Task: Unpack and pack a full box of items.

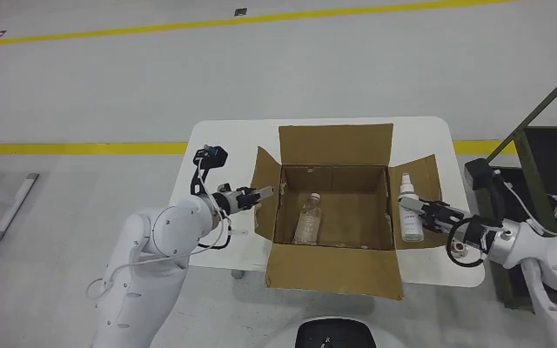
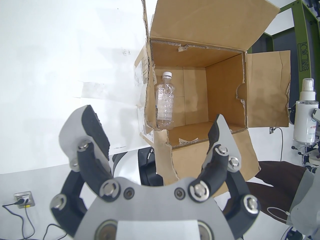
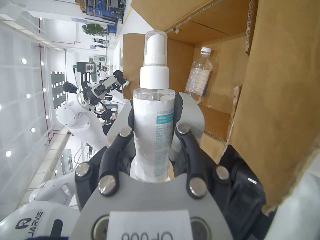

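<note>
An open cardboard box with its flaps spread stands on the white table. A clear plastic bottle with a white cap lies inside it, toward the box's left wall; it also shows as the clear bottle and the clear bottle. My right gripper is shut on a white spray bottle, held over the box's right flap, level in the air. My left gripper stands open just outside the box's left flap, with nothing between its fingers.
A green metal frame stands off the table's right end. The table's left part, beside the box, is bare. Yellow lines run across the floor behind the table.
</note>
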